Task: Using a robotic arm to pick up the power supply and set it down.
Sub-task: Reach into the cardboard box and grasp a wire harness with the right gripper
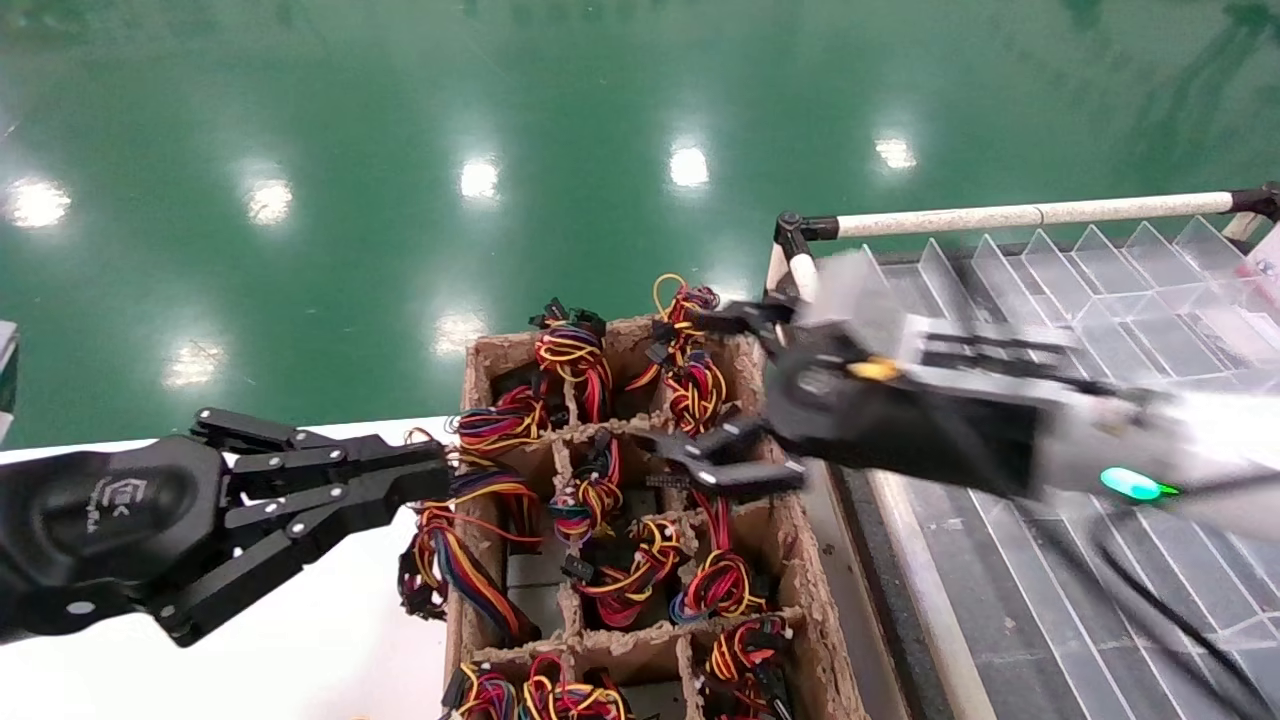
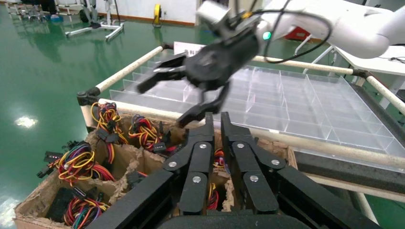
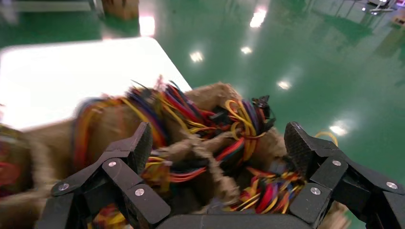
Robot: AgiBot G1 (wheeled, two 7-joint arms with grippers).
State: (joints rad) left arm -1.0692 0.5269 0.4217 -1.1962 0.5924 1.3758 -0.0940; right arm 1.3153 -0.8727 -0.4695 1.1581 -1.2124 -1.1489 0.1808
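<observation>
Power supplies [image 1: 620,560] beneath open right claw [image 1: 725,385].

Floor [image 1: 400,120]: glossy green, reflecting overhead lights.
Table [image 1: 300,660]: white top, at lower left.
Rail [image 1: 1030,213]: pale tube with black joints, along cart's far edge.

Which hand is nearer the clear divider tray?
Right. The right hand hangs open over the carton's far cells, right beside the tray. The left hand, shut, sits at the carton's opposite edge.
</observation>
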